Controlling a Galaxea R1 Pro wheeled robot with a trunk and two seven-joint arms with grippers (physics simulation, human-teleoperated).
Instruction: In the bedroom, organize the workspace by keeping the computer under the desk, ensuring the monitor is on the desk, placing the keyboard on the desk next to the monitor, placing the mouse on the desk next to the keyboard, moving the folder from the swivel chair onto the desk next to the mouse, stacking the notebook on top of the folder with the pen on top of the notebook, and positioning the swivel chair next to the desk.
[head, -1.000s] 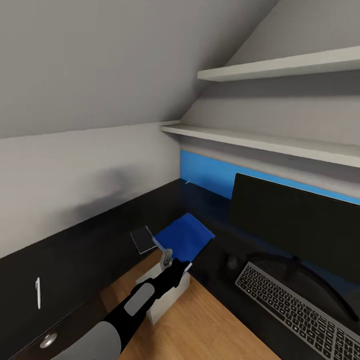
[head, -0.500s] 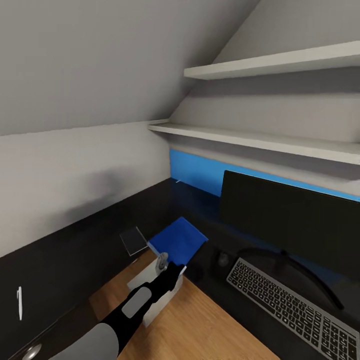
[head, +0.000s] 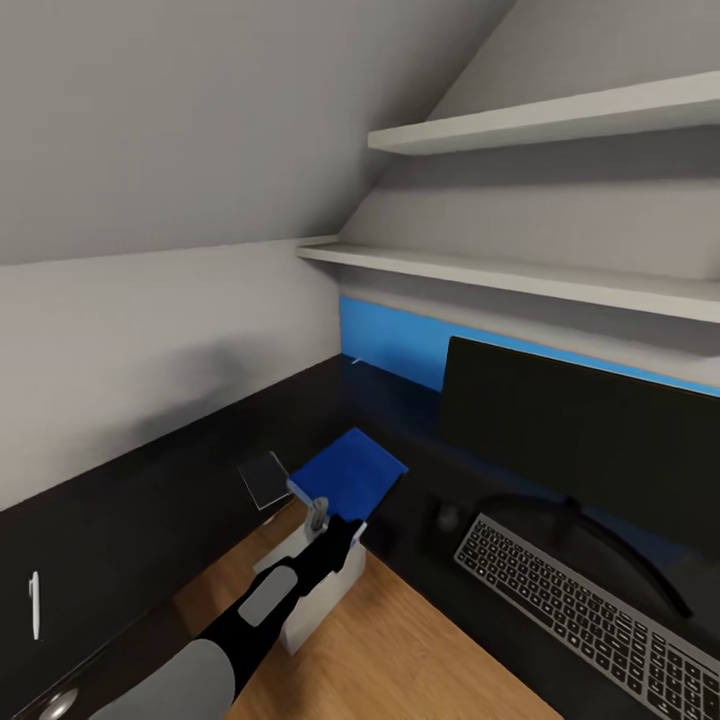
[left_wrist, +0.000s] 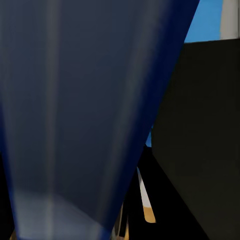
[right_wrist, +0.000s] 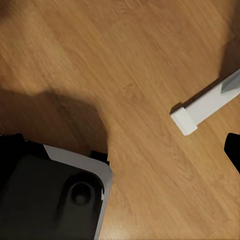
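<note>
— Left claw (head: 318, 512)?
— Just left of centre in the head view, at the end of the dark arm. Closed, by the look of it, on the near edge of the folder (head: 352, 470); fingers wide apart there, the folder between them.
— And the folder itself?
— Centre of the frame, over the inner corner of the desk (head: 150, 520), near edge jutting past the desk's rim above the white leg (head: 322, 600). Huge and blurred in the left wrist view, right against the lens.
— Lying flat or lifted?
— Hard to tell; near edge seemingly raised a little.
— Notebook (head: 263, 482)?
— Just left of the folder, flat on the desk, not touching it.
— Pen (head: 34, 604)?
— Far lower left, on the desk, well apart from both.
— Right half of the frame?
— Monitor (head: 590, 450) upright at the right; keyboard (head: 590, 615) in front of it, running to the lower right corner. Small dark mouse (head: 447, 517) between folder and keyboard, barely distinguishable.
— Right wrist view?
— Wooden floor (right_wrist: 130, 75), a white leg, grey-and-black robot base (right_wrist: 50, 195) at lower left.
</note>
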